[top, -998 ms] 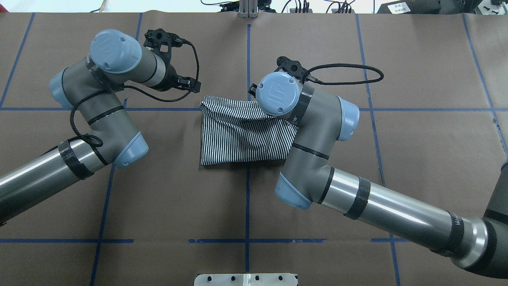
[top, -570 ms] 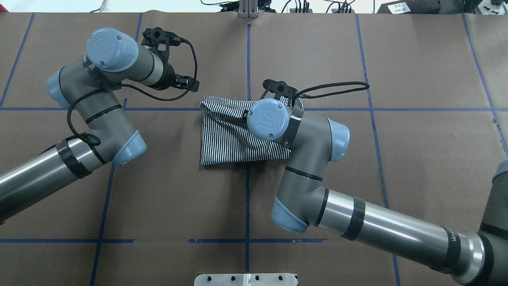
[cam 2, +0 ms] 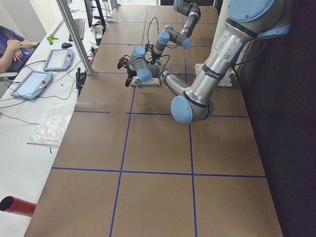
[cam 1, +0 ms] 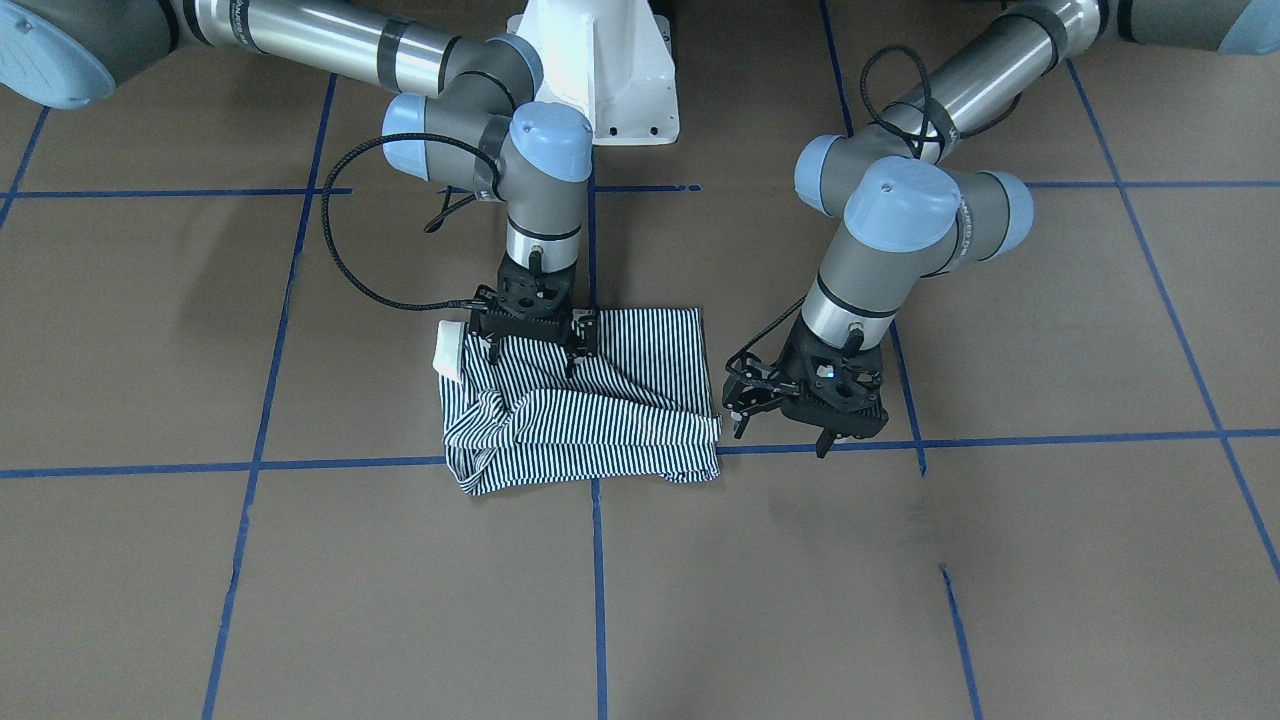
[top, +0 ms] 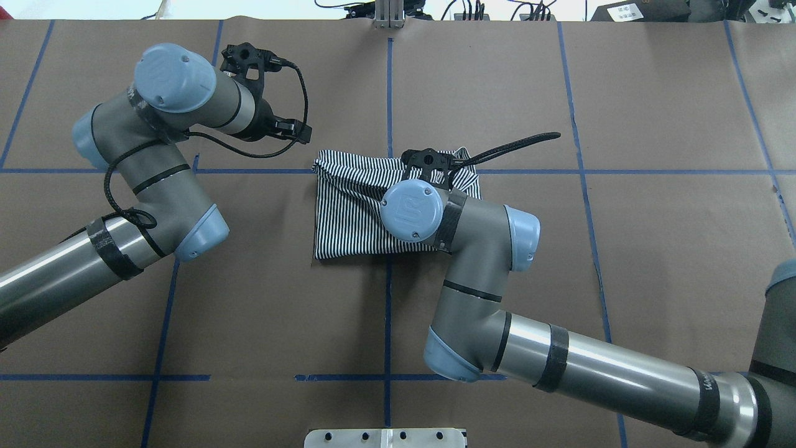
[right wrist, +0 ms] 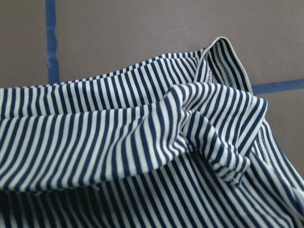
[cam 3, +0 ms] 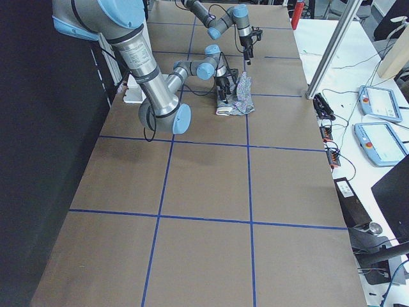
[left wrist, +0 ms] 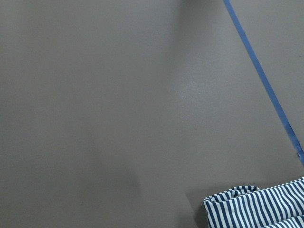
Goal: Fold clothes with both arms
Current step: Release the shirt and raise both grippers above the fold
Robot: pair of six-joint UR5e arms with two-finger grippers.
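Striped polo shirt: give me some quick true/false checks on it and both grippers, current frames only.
1. The striped polo shirt lies spread out flat. False: it is folded into a compact bundle, with its cream collar peeking out at one end.
2. The right gripper is down on the shirt. True.
3. The left gripper is also on the shirt. False: it hangs over the bare table beside the shirt.
4. The shirt lies across a blue tape line. True.
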